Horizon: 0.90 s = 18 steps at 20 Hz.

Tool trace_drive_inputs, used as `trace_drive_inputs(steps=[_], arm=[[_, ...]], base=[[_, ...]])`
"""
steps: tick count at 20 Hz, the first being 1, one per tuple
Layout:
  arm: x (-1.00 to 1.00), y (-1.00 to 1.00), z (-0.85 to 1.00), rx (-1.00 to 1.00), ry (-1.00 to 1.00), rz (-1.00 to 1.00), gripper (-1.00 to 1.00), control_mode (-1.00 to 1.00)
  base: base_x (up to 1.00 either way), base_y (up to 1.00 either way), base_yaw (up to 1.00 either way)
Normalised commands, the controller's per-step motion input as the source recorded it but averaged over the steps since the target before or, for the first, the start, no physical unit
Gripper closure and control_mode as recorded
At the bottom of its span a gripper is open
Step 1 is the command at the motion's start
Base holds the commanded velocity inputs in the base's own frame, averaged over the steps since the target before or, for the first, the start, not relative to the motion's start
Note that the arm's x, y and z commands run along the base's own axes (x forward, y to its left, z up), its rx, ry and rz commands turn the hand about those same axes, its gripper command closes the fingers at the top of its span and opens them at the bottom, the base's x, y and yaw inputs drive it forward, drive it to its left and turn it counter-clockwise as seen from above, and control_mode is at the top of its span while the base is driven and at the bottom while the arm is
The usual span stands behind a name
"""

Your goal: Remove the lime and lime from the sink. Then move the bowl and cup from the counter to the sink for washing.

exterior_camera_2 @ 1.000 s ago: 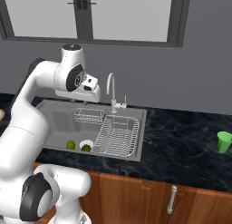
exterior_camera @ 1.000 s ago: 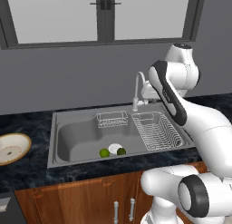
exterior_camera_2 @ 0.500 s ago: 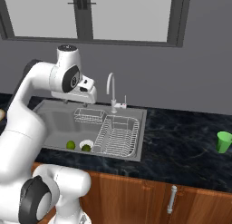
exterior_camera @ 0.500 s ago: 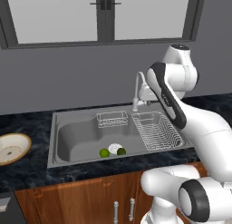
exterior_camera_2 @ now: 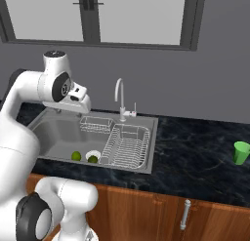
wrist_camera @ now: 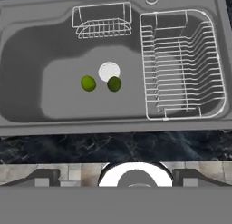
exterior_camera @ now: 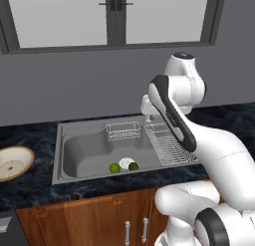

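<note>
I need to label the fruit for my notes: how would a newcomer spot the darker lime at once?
Find the grey sink set in the black counter, then the round white drain on its floor. Two small green fruits lie just in front of the drain; the darker lime is the deep green one nearer the dish rack, beside the brighter lime.

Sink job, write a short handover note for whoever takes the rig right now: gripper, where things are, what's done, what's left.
Gripper: open, empty, high above the front edge of the sink.
Brighter lime and darker lime: both on the sink floor beside the white drain, apart from each other.
Bowl: on the counter left of the sink.
Cup: upright on the counter, far right.
Done: nothing moved.
Left: lift both limes out, then put bowl and cup into the sink.
</note>
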Motion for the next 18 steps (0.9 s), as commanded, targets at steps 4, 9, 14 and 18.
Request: trace_drive_inputs(steps=[4,9,14,18], arm=[[-0.02,0.44,-0.08,0.00,0.00,0.00,-1.00,-1.00],[0.00,0.32,-0.17,0.01,0.00,0.00,-1.00,-1.00],[0.11,0.23,-0.22,0.01,0.00,0.00,-1.00,-1.00],[0.21,0.11,-0.19,0.00,0.11,0.00,-1.00,-1.00]], base=[[0.00,0.00,0.00],[0.00,0.00,0.00],[0.00,0.00,0.00],[0.00,0.00,0.00]])
